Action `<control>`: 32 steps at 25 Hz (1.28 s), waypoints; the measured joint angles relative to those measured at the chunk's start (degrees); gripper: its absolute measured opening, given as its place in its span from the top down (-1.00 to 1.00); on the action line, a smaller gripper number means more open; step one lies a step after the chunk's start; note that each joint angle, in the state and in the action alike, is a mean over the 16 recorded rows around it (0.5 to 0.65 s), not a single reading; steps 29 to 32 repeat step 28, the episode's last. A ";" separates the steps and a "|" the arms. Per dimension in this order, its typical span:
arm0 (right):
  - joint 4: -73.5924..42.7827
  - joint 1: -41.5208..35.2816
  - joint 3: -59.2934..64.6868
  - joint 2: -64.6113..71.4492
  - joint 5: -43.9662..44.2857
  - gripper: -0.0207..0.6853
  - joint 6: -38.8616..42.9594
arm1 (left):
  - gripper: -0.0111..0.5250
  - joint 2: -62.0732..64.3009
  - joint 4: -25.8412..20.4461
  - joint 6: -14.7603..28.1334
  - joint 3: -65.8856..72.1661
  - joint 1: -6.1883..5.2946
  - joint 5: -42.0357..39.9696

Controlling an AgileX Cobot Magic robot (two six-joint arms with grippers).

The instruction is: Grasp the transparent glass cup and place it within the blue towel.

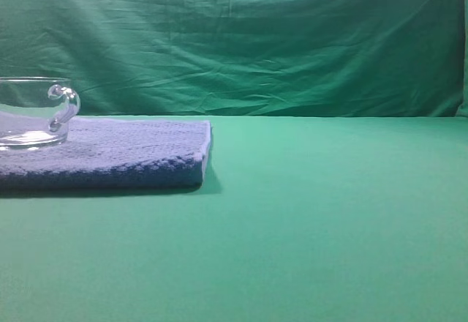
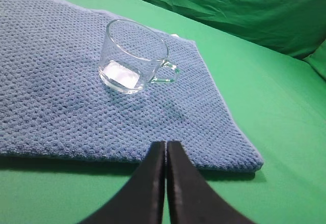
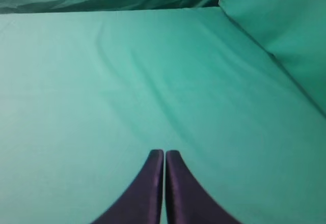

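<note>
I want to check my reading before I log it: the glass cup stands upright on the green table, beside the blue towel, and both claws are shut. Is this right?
Not quite. The glass cup stands upright on the blue towel itself, not on the green table beside it; the left wrist view shows this plainly. The left claw and the right claw are indeed shut.

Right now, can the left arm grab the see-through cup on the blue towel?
Probably yes. The left gripper is shut and empty, and only bare blue towel lies between it and the upright glass cup. It must open first.
</note>
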 joint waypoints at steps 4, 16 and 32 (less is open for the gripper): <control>-0.03 0.00 0.32 0.00 -0.73 0.94 -0.39 | 0.96 0.00 0.00 0.00 0.00 0.00 0.00; -0.07 0.00 0.37 0.00 -0.95 0.94 -0.85 | 0.96 0.00 0.00 0.00 0.00 0.00 0.00; -0.07 0.00 0.37 0.00 -0.95 0.94 -0.90 | 0.96 0.00 0.00 0.00 0.00 0.00 0.00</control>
